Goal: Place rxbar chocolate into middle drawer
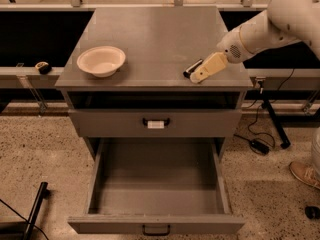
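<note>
A pale round bowl [101,61] sits left on the grey cabinet top [150,29]. Below, nearer me, the wide grey middle drawer [155,223] stands open. Right of centre, the black-wrapped rxbar chocolate [189,68] lies on the top, my tan gripper [197,75] at its right edge, whether open or closed I cannot tell. I judge the pick-up in hand; next, a firm grasp.

I can read no lettering anywhere. The white tag [155,125] at frame centre looks blank, and my gripper [199,75], right of centre, partly covers the rxbar chocolate [188,69].
</note>
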Robot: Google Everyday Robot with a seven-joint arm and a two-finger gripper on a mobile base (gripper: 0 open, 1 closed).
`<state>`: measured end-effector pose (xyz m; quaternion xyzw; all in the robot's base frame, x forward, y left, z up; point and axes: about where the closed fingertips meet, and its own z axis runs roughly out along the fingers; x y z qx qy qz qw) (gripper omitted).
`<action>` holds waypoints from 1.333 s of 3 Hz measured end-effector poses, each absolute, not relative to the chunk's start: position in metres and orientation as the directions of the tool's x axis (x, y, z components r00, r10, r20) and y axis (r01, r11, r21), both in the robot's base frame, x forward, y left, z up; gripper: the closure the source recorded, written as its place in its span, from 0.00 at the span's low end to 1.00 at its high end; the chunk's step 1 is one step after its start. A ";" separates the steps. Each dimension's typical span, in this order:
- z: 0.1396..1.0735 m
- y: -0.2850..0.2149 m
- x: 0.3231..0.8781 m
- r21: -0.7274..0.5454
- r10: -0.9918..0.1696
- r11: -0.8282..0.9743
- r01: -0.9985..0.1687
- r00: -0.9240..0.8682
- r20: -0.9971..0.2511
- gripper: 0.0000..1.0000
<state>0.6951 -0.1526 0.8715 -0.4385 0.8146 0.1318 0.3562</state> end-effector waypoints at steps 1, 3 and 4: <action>0.852 -0.148 0.707 -0.077 -0.621 0.579 -0.811 -0.378 -0.686 0.00; 0.833 -0.135 0.715 -0.090 -0.662 0.556 -0.826 -0.375 -0.649 0.42; 0.835 -0.131 0.714 -0.093 -0.670 0.545 -0.834 -0.366 -0.646 0.65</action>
